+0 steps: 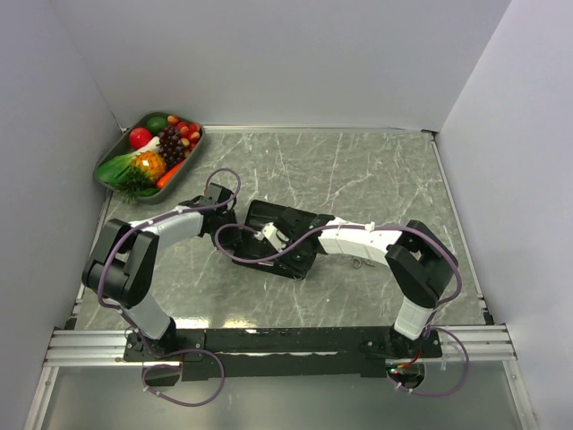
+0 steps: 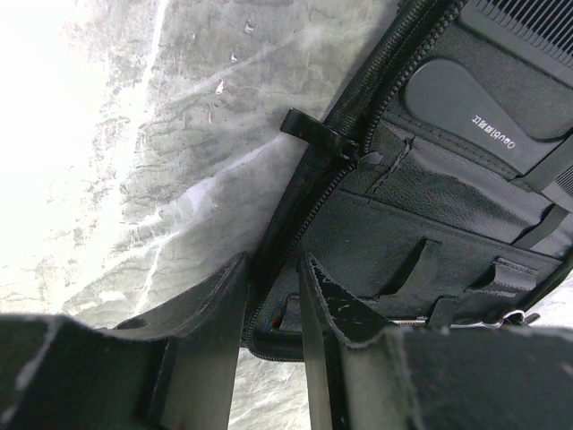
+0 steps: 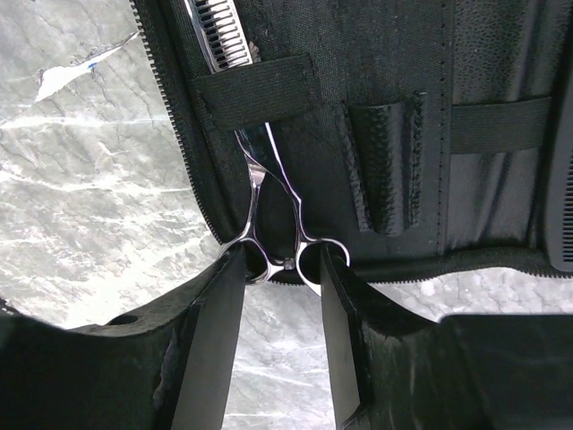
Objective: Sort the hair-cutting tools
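Seating the scissors [image 3: 267, 202] in the open pouch [image 3: 394, 54], which lies at mid-table between the two arms. Right wrist view: the toothed blade runs under an elastic strap [image 3: 255, 90], the shanks emerge below it, and the ring handles sit at the pouch's zip edge, just over the marble table [image 3: 89, 197]. The right gripper [image 3: 277, 269] brackets both rings — its fingers [image 3: 215, 313] are closing over them, not yet pinching the handles. Left wrist view: the left gripper [image 2: 273, 269] is part open astride the pouch's zip border, not yet clamping it. A comb [image 2: 537, 27] is stowed in the far half, teeth showing at the upper right.

Step in hand, as judged: pushing the scissors home under the strap. To do it well, drive along the line of the blades, not across it, so the tips lie flat on the lining and do not snag the strap or the neighbouring textured sleeve [image 3: 385, 170]. Hold the rings together; if they part, the blades splay and jam. The left hold should oppose the push — otherwise the soft pouch travels with the tool. Release only once the rings rest inside the zip line.
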`<action>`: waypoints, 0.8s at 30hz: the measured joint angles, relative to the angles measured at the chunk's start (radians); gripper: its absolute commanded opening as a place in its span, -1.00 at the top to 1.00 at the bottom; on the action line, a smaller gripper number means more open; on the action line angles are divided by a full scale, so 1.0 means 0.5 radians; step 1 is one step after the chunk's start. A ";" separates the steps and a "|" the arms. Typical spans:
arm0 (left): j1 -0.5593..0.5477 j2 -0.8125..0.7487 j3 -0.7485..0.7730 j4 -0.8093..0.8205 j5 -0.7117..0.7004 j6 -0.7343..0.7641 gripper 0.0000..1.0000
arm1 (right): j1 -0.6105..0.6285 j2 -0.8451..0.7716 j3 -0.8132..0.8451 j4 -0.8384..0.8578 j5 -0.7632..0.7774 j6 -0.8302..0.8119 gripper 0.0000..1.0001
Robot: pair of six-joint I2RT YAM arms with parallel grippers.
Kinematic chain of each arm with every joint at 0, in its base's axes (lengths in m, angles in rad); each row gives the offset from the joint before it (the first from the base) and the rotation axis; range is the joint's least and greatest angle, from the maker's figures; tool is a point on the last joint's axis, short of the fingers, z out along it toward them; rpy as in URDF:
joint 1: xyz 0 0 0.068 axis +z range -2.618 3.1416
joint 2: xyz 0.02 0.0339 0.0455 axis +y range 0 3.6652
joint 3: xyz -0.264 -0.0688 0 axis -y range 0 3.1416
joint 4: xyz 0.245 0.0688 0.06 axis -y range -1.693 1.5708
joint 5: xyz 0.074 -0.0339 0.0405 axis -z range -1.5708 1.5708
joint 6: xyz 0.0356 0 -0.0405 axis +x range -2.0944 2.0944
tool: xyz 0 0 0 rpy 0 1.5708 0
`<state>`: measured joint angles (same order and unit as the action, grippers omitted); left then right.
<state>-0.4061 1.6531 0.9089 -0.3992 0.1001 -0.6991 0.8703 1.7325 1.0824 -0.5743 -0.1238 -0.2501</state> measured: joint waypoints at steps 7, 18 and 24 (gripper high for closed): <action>0.002 -0.001 -0.003 0.005 0.003 0.001 0.28 | -0.001 0.004 -0.021 0.037 -0.001 -0.019 0.66; 0.004 -0.016 -0.026 0.031 0.008 0.014 0.27 | 0.000 0.111 0.139 -0.114 -0.010 -0.067 0.77; 0.011 -0.021 -0.035 0.042 0.019 0.013 0.27 | 0.007 0.238 0.314 -0.259 -0.021 -0.095 0.78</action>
<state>-0.4007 1.6428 0.8913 -0.3782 0.1097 -0.6926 0.8738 1.8515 1.2396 -0.7040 -0.1341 -0.2977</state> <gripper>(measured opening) 0.362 0.235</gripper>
